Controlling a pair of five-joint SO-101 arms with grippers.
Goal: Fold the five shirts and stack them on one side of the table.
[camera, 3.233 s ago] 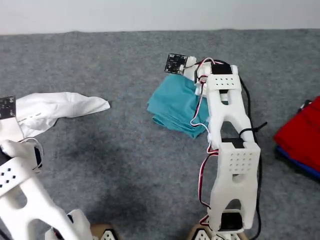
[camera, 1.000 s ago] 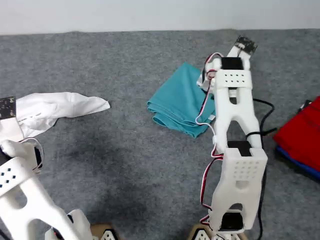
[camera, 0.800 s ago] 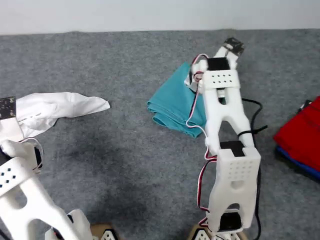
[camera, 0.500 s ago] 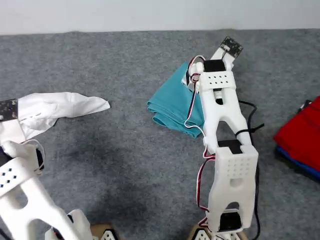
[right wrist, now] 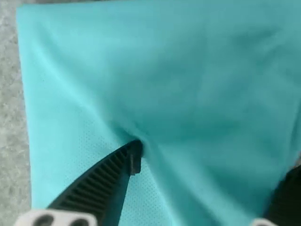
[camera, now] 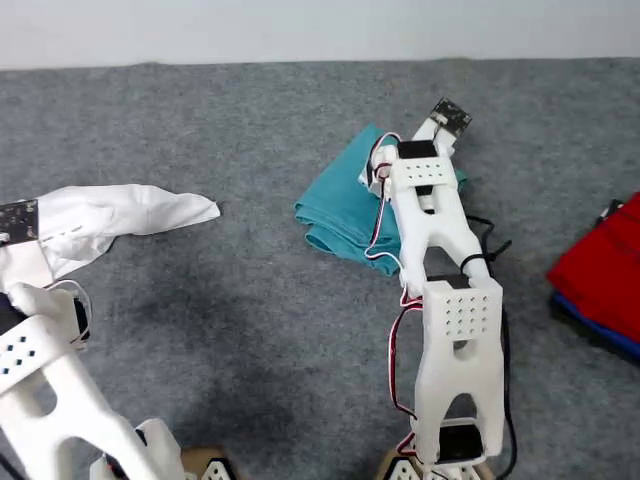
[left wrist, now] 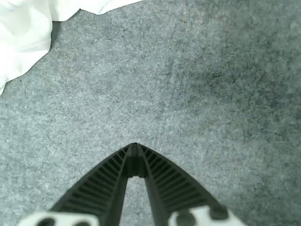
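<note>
Inspector: High view?
Assessor: Right arm (camera: pixel 425 190) is hanging over the teal shirt (camera: pixel 335 205), mid-table; the white shirt (camera: pixel 110 220) is lying left.
Inspector: Wrist views?
Assessor: Left gripper (left wrist: pixel 136 157) is resting pressed together above grey mat (left wrist: pixel 211 70). Right gripper (right wrist: pixel 207 174) is standing spread, one finger (right wrist: pixel 117 174) touching the teal shirt.

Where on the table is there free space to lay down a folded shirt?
The widest bare patch of table lies between the white shirt and the teal shirt. The far strip behind both is bare too. The right is crowded: the right gripper is on the teal shirt, the red shirt farther right.
</note>
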